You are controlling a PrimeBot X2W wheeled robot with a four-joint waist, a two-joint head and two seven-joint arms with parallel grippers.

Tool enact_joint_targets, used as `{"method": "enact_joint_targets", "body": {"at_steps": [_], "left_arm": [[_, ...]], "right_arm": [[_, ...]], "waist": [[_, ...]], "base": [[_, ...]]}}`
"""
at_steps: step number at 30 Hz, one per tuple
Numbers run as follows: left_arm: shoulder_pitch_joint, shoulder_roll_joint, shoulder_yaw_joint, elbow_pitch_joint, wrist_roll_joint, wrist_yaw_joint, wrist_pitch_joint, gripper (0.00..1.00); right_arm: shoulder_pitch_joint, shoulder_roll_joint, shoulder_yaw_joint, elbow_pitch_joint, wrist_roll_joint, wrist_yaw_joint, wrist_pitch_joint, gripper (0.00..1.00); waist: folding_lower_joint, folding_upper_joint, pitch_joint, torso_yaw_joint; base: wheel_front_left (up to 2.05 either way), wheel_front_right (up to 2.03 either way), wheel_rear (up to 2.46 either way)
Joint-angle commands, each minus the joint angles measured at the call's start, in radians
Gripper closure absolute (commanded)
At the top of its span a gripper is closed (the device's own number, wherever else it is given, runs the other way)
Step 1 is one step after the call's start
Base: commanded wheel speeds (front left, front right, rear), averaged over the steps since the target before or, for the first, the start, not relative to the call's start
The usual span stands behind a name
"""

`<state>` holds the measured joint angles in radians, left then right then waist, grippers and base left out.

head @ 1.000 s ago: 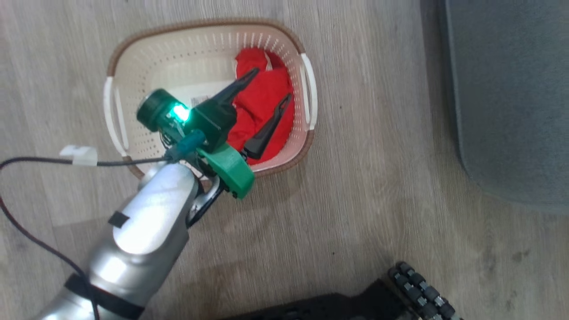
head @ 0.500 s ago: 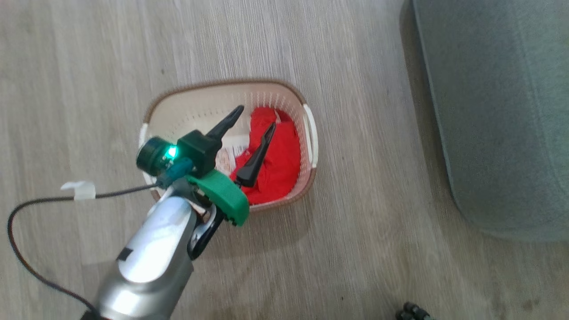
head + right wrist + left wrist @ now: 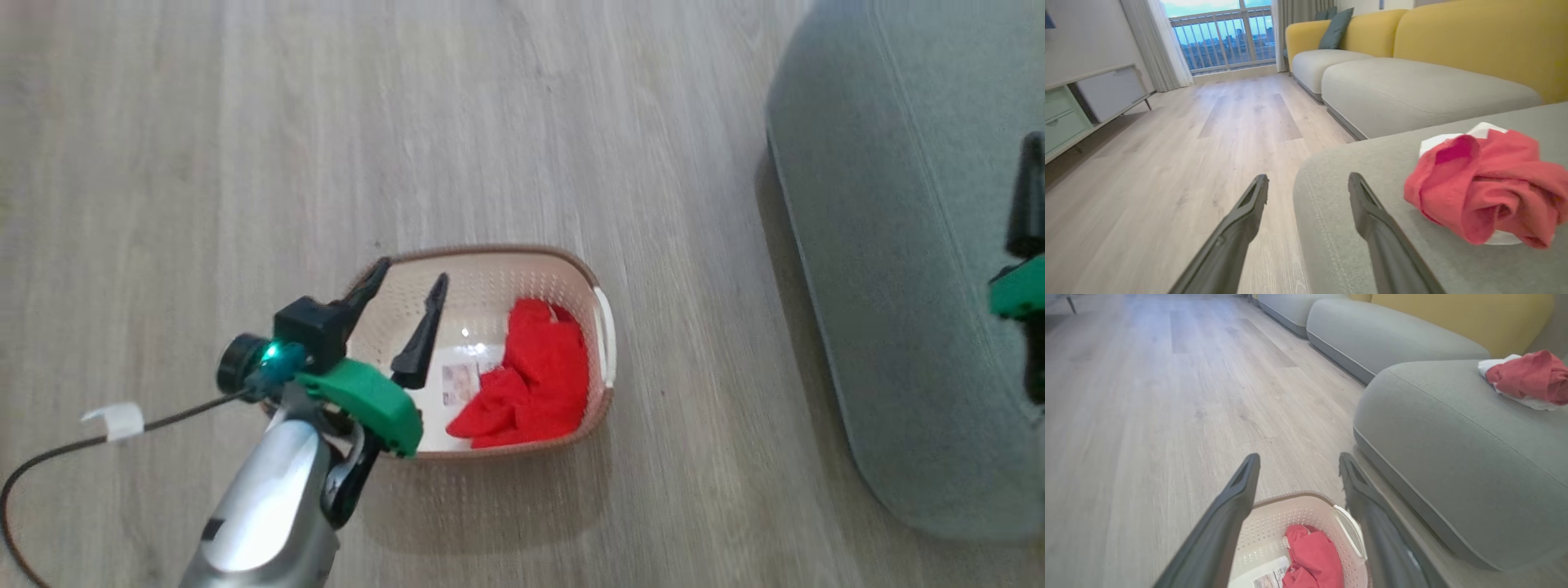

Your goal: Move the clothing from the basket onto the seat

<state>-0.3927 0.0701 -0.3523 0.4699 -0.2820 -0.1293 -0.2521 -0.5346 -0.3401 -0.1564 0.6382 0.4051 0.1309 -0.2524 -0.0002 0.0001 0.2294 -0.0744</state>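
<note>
Head view
Left arm: the silver forearm [image 3: 261, 506] rose from the bottom edge and slanted up and to the right toward the basket [image 3: 490, 250].
Left tool [image 3: 411, 273]: fingers spread wide, nothing between them; one tip was over the basket's left rim, the other over its bare bottom.
Clothing [image 3: 535, 376]: bunched red against the right side of the basket, beside the label [image 3: 461, 382] and apart from the left tool.
Basket: stood on the wooden floor [image 3: 490, 122], near the seat [image 3: 898, 286] but not touching it.
Cable [image 3: 73, 447]: trailed left from the wrist across the floor, with a white tag [image 3: 114, 418] on it.

Left wrist view
Left tool: both dark fingers reached forward, well apart and empty, above the basket.
Clothing: lay low in the basket between the two fingers.
Seat: grey-green, rounded edge, to the right of the basket.
Red garment [image 3: 1531, 377]: rested crumpled on a white cloth [image 3: 1492, 365] on top of the seat.

Right wrist view
Right tool [image 3: 1308, 179]: fingers wide apart, gripping nothing; the left finger was over the floor, the right finger over the seat's front edge.
Red garment: sat on the seat, on the white cloth, just right of the right finger.
Background: a yellow sofa back [image 3: 1474, 41] and pale cushions [image 3: 1412, 90] lay beyond the seat.
</note>
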Motion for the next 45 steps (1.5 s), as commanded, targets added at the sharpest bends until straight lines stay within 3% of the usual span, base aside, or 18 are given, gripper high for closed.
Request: {"method": "enact_joint_targets", "body": {"at_steps": [1, 22, 45], "left_arm": [[-0.003, 0.005, 0.060, -0.023, 0.013, -0.001, -0.010, 0.00], [0.119, -0.014, 0.329, -0.027, 0.125, 0.034, -0.010, 0.00], [0.247, -0.020, 0.394, -0.099, 0.145, 0.061, -0.010, 0.00]], "right_arm": [[0.014, -0.005, 0.036, -0.049, 0.004, 0.000, -0.009, 0.00], [0.149, 0.133, 0.287, -0.124, -0.030, 0.000, -0.009, 0.00], [0.285, 0.200, 0.223, -0.162, -0.119, 0.000, -0.009, 0.00]], "waist": [[0.0002, -0.0001, -0.055, 0.044], [0.0002, -0.0001, -0.229, 0.154], [0.0002, -0.0001, -0.265, 0.124]], "base": [[0.00, 0.00, 0.00], [0.00, 0.00, 0.00], [0.00, 0.00, 0.00]]}}
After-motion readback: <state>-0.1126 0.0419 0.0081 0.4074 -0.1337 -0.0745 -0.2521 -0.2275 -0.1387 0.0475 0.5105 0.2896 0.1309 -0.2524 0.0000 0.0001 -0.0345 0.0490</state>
